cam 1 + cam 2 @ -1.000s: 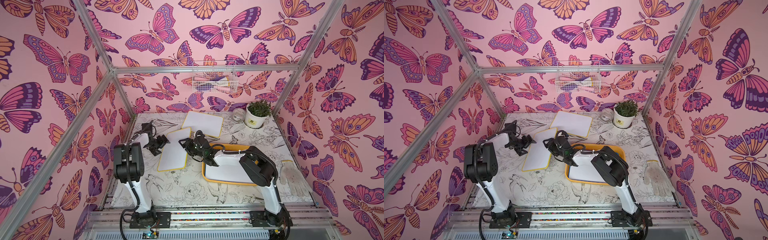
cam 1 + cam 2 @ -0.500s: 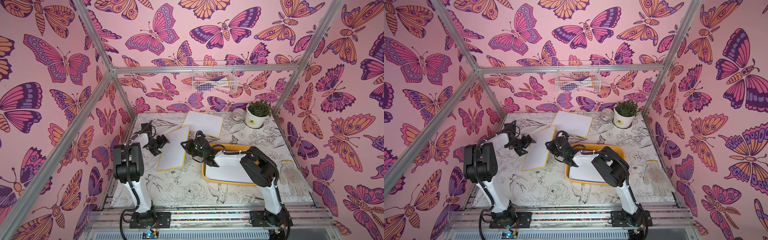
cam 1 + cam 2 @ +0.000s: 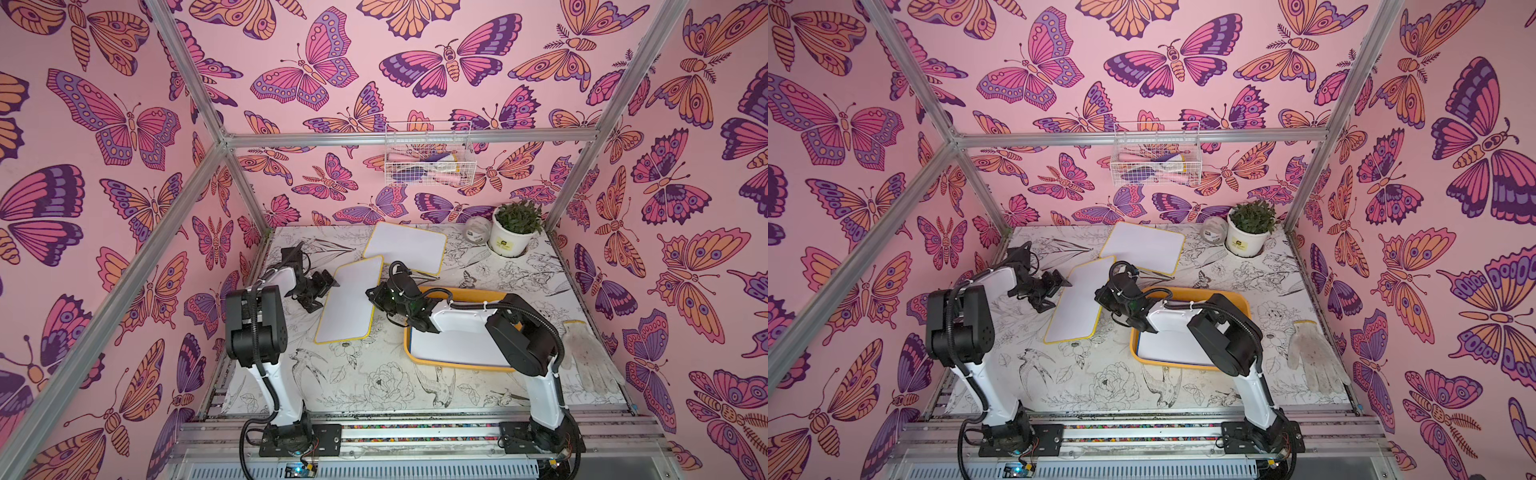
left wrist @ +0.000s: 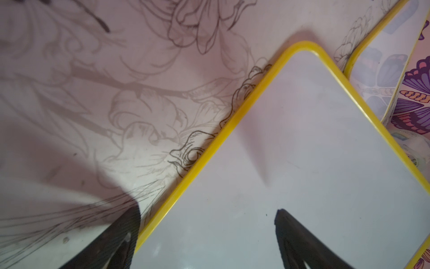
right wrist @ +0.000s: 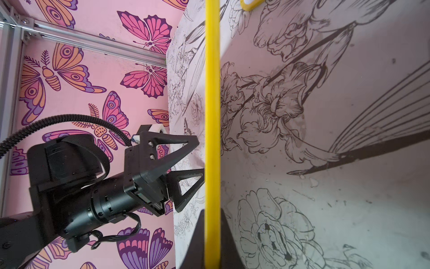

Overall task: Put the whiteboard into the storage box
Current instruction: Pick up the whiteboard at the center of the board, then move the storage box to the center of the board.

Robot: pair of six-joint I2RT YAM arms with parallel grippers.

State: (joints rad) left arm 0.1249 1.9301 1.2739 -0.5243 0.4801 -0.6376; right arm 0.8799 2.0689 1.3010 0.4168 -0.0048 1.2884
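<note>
In both top views the right arm covers much of the tray and of the whiteboard in the tray. There we cannot make out the fingertips of the right gripper; its own wrist hides them. In the right wrist view its fingers run off the picture's edge, and the gripped whiteboard shows us only its yellow rim, edge-on. In the left wrist view the picture's edge cuts off the fingers of the left gripper and most of the far whiteboard. What lies in the wire basket is too small for us to tell.
</note>
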